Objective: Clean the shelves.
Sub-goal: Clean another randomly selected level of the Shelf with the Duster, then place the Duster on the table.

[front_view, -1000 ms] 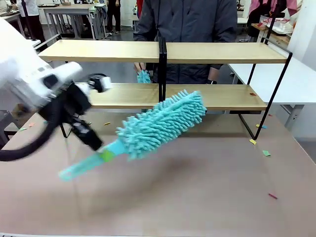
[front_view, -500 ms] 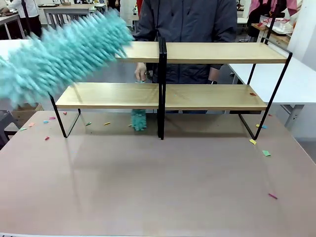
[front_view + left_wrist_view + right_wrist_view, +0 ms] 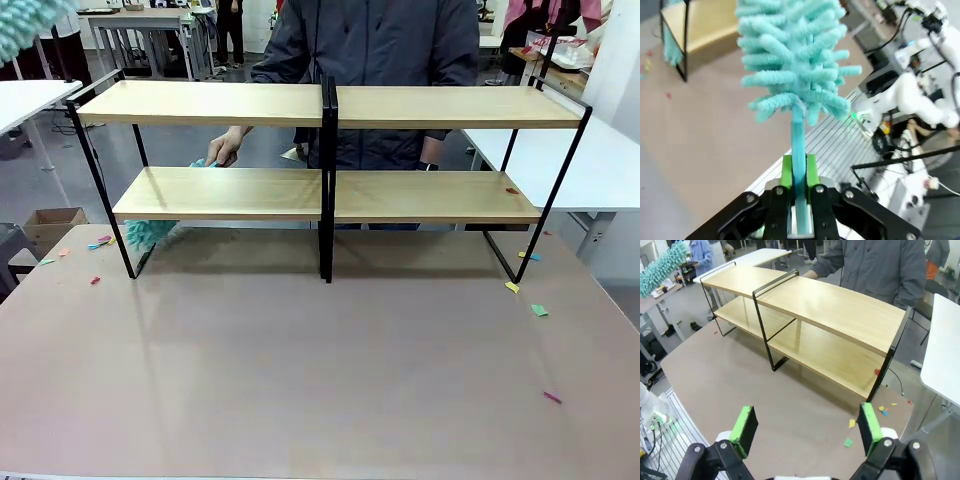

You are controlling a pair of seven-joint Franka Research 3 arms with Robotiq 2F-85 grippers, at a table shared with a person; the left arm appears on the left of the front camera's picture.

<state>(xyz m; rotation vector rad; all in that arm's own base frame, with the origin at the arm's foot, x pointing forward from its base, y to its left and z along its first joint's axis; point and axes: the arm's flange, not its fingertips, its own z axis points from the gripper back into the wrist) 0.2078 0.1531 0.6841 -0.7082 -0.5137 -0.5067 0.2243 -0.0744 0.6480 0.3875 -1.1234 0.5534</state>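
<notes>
Two green pads (image 3: 786, 170) of the left gripper (image 3: 799, 172) are seen clamped on the handle of a teal duster (image 3: 795, 60), which is held up and well away from the shelves (image 3: 330, 105). The right gripper (image 3: 805, 427) is held with its fingers wide apart and empty above the table (image 3: 320, 370). A person's hand (image 3: 225, 150) is seen working a second duster (image 3: 150, 233) under the lower left board. Paper scraps (image 3: 540, 310) are noted on the table; cleaning is judged unfinished
</notes>
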